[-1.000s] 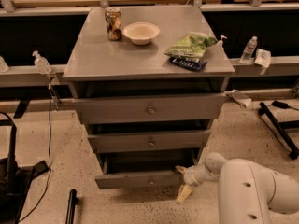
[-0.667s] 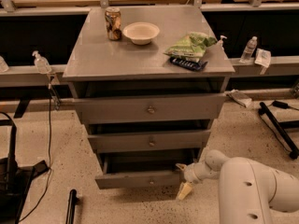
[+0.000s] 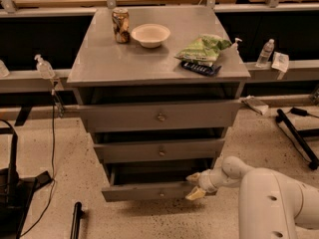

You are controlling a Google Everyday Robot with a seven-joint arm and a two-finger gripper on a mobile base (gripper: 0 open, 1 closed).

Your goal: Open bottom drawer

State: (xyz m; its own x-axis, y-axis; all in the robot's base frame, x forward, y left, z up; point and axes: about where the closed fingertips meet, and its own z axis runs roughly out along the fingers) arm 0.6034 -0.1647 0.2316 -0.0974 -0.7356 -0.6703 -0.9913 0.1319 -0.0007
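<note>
The grey cabinet (image 3: 159, 66) has three drawers. The bottom drawer (image 3: 144, 191) is the lowest, with a flat grey front and a small round knob (image 3: 161, 193). It stands pulled out a little, with a dark gap above its front. My gripper (image 3: 195, 185) is at the right end of that drawer front, one fingertip above the front's top edge and one below. The white arm (image 3: 269, 195) comes in from the lower right. The middle drawer (image 3: 159, 151) and top drawer (image 3: 159, 116) also stand slightly out.
On the cabinet top are a can (image 3: 120, 25), a white bowl (image 3: 150, 35), a green chip bag (image 3: 203, 48) and a dark flat object (image 3: 200, 67). Bottles (image 3: 44, 66) stand on the rail behind. A dark stand (image 3: 10, 183) is on the floor at left, a black bar (image 3: 298, 138) at right.
</note>
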